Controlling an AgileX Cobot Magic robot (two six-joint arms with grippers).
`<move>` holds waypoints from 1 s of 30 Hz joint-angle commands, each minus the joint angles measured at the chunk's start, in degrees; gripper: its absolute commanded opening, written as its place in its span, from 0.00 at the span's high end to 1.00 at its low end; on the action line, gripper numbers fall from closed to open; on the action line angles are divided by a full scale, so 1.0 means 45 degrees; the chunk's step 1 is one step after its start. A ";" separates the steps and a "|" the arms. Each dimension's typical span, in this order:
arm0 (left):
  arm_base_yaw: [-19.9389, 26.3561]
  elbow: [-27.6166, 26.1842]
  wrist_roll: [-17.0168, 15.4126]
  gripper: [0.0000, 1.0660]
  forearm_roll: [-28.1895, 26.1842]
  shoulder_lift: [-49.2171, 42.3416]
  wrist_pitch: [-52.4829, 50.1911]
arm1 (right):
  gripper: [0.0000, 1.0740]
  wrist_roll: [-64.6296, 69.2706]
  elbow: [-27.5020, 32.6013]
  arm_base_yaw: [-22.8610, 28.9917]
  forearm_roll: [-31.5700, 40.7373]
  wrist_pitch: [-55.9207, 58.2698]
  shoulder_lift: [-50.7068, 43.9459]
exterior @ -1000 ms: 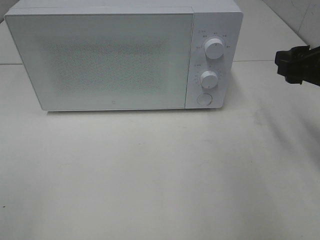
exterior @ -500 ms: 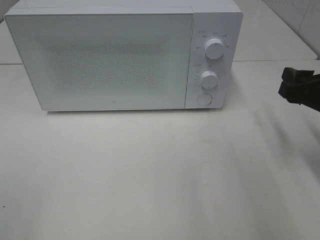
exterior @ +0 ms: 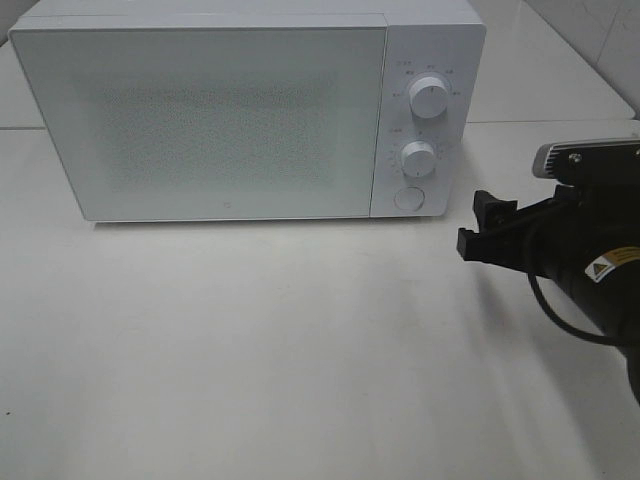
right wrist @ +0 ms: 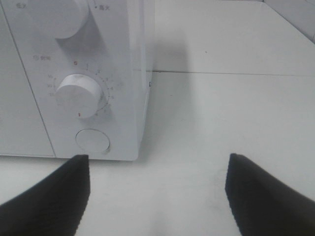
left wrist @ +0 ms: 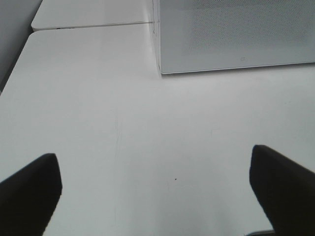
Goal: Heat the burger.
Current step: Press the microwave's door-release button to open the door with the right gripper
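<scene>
The right tool [exterior: 476, 224] juts out with jaws wide apart; the left tool [left wrist: 153, 167] gapes wide too.

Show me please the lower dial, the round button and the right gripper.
lower dial [right wrist: 78, 95]: right wrist view, on the front face of the knob.
round button [right wrist: 92, 141]: right wrist view, on its centre.
right gripper [exterior: 476, 224]: exterior high view, midway between its open jaws.

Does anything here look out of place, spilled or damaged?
Nothing stands out. The microwave sits square on the table with its door shut, and no spill or damage shows. The left gripper and the right gripper are open and empty. The burger is in none of the views.
</scene>
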 commanded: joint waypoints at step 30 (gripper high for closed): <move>0.0051 0.0025 -0.0038 0.08 -0.0013 -0.0267 -0.0140 | 0.31 0.2712 -0.0586 0.3323 0.3043 -0.0547 0.1031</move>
